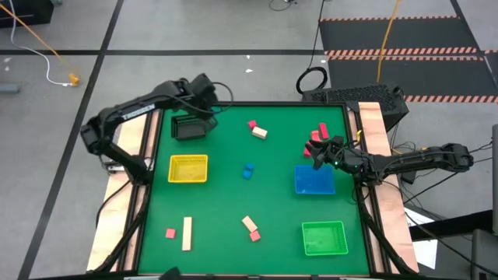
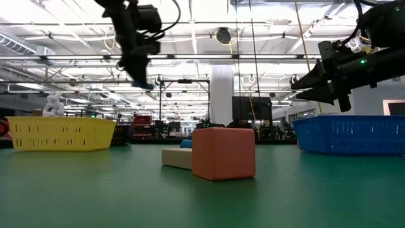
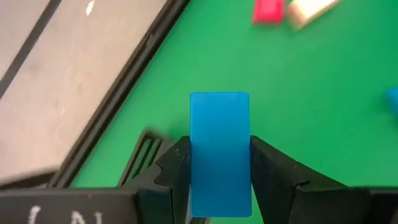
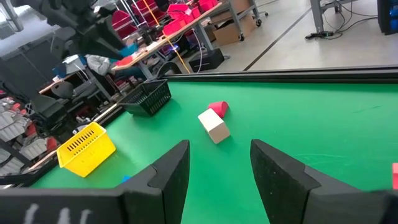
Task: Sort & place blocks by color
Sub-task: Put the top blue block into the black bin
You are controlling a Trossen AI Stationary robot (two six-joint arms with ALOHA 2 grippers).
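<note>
Far left on the worktop (image 1: 233, 198): a wire basket (image 1: 187, 127), with the left tray (image 1: 189, 169) just nearer. Above the basket, the left gripper (image 3: 219, 155), fingers clamped on a held block (image 3: 219, 124). Right side: the right tray (image 1: 313, 180) and, nearer, the near tray (image 1: 323, 238). Between the left and right trays, the centre blocks (image 1: 247, 171). Far centre, a touching block pair (image 1: 257, 130) – far right, a block cluster (image 1: 319, 134). Near centre, another pair (image 1: 250, 227); near left, a bar (image 1: 187, 233) beside a cube (image 1: 170, 232).

Even overhead light falls on the green counter (image 1: 249, 210), casting only faint shadows. In the low view, bright ceiling strip lights (image 2: 266, 38) glare, and the near red block (image 2: 223, 153) looks soft. The left wrist view blurs toward its edges.
</note>
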